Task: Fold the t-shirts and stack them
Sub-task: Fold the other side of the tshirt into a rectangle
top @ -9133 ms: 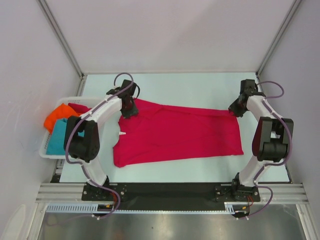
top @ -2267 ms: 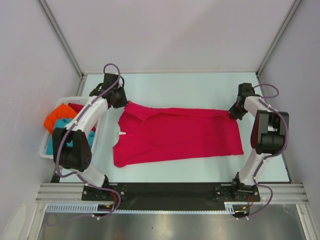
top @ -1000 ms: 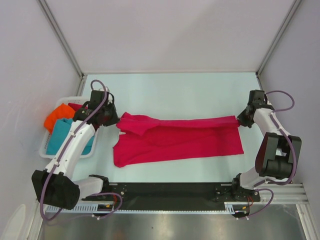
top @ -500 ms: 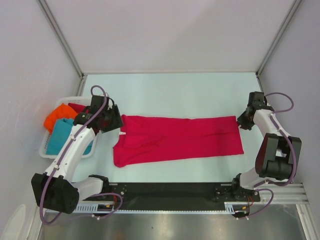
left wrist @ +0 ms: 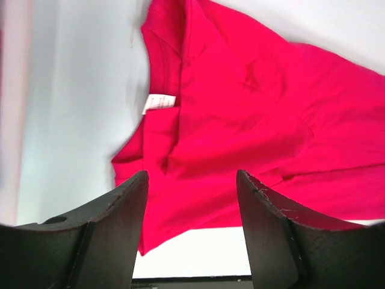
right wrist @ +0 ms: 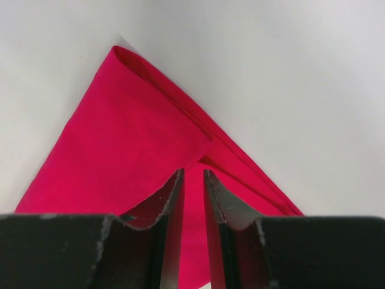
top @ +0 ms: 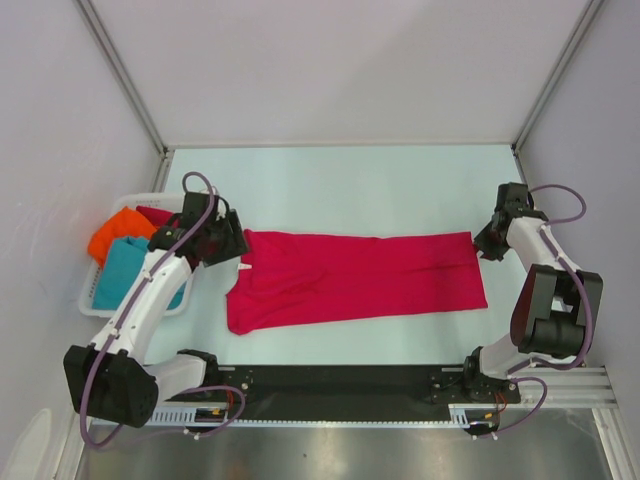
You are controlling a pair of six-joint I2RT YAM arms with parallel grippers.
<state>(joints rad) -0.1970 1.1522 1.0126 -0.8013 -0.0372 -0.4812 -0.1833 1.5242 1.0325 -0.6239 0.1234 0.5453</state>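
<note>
Since one second ago the lifted far edge of the crimson red soft cloth t-shirt (top: pixel 360 275) has dropped, and it lies flat in the middle of the pale table (top: pixel 340 180). My left gripper (left wrist: pixel 192 180) stands wide apart over the collar end. My right gripper (right wrist: pixel 194 174) is slightly apart at the hem corner, and neither holds cloth. The shirt is light and limp, so I judge pinching both corners of one edge is best.
</note>
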